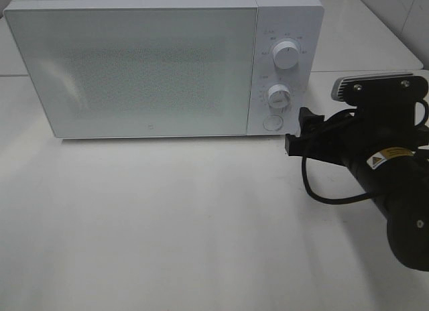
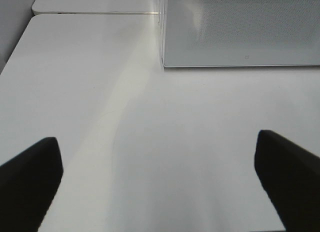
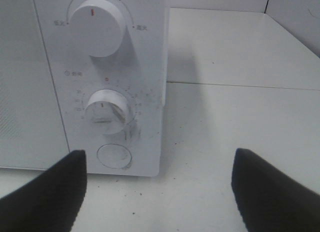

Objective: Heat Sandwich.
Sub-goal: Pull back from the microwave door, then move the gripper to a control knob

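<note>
Though agape, right tool point(image 1: 299, 129) beside microwave point(image 1: 134, 63).

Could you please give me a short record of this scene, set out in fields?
microwave: on the white table, door closed
controls: upper knob, lower knob, round button below them
right gripper: open, close to the round button
left gripper: open, over the table, holding nothing
sandwich: not in view

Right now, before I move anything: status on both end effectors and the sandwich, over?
Left end effector open, empty, over bare table. Right end effector open, empty, by lower dial. Microwave shut; sandwich not in view.
</note>
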Controlling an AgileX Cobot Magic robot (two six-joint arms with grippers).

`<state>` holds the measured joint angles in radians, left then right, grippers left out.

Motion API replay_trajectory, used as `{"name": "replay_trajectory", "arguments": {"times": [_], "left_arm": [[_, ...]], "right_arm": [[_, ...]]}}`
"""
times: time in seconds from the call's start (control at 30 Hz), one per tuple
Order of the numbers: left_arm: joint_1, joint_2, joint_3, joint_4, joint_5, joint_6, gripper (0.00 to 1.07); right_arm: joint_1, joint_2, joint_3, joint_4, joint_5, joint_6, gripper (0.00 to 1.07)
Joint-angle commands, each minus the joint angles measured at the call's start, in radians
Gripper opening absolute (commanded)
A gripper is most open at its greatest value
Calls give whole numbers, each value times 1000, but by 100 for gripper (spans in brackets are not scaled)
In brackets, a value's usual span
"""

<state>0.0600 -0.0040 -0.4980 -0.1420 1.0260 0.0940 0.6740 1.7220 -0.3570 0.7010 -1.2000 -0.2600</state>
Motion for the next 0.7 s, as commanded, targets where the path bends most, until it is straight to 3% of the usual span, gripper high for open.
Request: {"name": "replay_trajectory", "arguments": {"times": [0.03, 0.43, 0.7], "left_arm": [[-1, -26, 4, 3, 3, -4, 101], [-1, -26, 4, 3, 3, -4, 101], [-1, -26, 4, 3, 3, -4, 101]], "right_arm": [[19, 23, -27, 0, -28, -3, 76], [38, 97, -111, 17, -56, -5, 76], [-23, 154, -198, -7, -49, -4, 76]]}}
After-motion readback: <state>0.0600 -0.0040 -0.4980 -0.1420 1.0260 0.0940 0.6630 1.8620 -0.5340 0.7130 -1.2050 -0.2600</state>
